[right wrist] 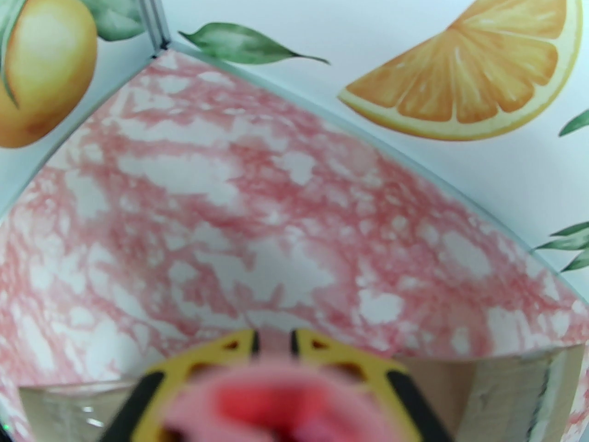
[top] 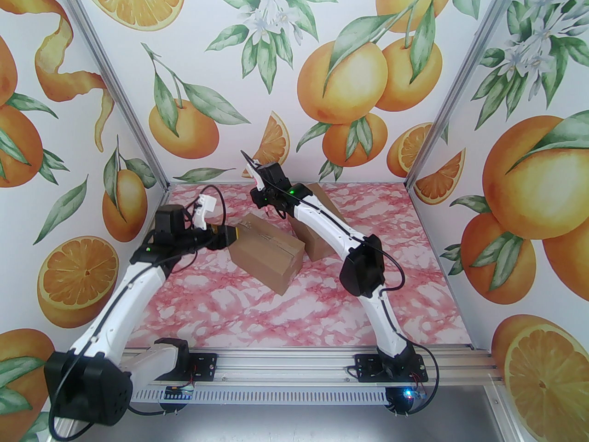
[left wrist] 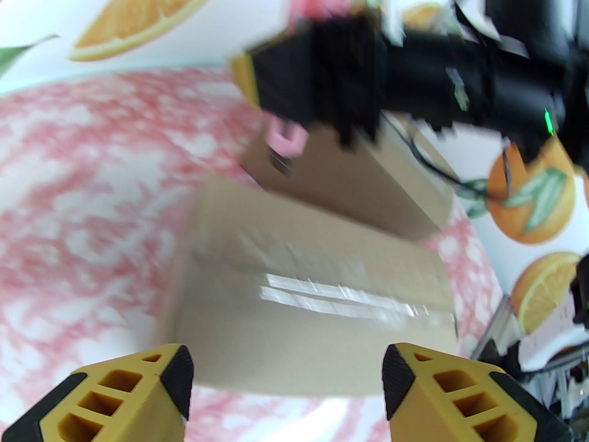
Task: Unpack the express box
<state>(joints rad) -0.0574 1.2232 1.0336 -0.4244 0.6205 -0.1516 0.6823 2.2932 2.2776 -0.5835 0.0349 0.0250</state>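
Reaching in nearest: my left fingers (top: 228,236) hung spread wide at the left end of the near box (top: 269,253), with nothing between them. I could not tell whether they touched the cardboard.
Task's thing: the near box sat closed and taped on the pink marbled bench (top: 285,316), about mid-bench and just ahead of those fingers.
Long axis: from above, it slanted from far-left to near-right, with the tape seam running along the top. In the blurred left wrist view, the shiny tape crossed in front of the open fingers.
Right fingers: my right fingers (right wrist: 275,344) were clenched on a pink tool (left wrist: 284,140), probably a cutter. They were raised over the far side of the near box, towards the gap between the two boxes.
Second box: the far box (top: 316,247) stood just behind the first, partly hidden by the right arm.
Nearer arm: the left was closer to the box's end, and the right was closer to the seam.
Judgement: the seam lay below and on the near side of the tool. The move would likely turn on lowering the tool onto the tape and following that slant while the left fingers steadied the end.
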